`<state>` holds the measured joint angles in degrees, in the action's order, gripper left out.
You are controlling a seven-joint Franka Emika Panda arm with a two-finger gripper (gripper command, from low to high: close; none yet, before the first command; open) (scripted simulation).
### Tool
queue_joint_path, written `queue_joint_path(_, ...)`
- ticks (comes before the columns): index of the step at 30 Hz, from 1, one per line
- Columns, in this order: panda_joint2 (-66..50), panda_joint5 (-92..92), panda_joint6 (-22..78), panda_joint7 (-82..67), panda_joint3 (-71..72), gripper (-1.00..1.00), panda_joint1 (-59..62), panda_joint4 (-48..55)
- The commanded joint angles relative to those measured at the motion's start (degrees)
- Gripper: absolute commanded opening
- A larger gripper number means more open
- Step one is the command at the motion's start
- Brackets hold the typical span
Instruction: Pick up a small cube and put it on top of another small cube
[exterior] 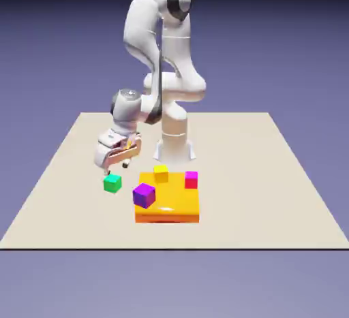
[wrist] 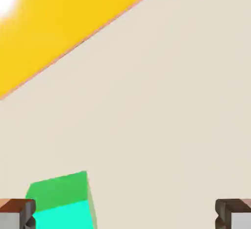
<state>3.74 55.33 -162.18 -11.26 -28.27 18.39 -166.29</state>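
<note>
the end effector (exterior: 116,169) hangs released just above the green cube (exterior: 112,183) (nothing between its fingers), which sits on the counter (exterior: 61,187) beside the orange slab (exterior: 170,204).

The exterior view is taken from a raised position across the table (exterior: 286,194) from the arm's base, facing it and looking downward. The whole table top is framed from a moderate distance, with backdrop above and below.

The hand view is taken from the hand, close above the table surface (wrist: 162,115), looking along the gripper (wrist: 125,216). Only a small patch is covered.

Three things are shared by both views: the bare table top, the green cube (exterior: 112,183) (wrist: 61,201) near the exterior view's left, and an edge of the orange-yellow slab (exterior: 170,204) (wrist: 54,22).
</note>
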Motion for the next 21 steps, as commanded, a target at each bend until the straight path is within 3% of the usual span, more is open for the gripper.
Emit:
queue_joint_path(1, -0.9, 1.7, 0.4, -1.6, -0.9, 0.00, 0.4, -0.2)
queue_joint_path(14, -25.1, 16.9, -18.6, 16.7, -15.5, 0.00, -12.3, 7.5)
queue_joint_path(15, -25.1, 17.0, -18.6, 16.7, -15.5, -1.00, -12.3, 7.5)
queue_joint_path(21, -14.7, 10.4, -10.5, 8.9, -9.2, -1.00, -6.9, 4.2)
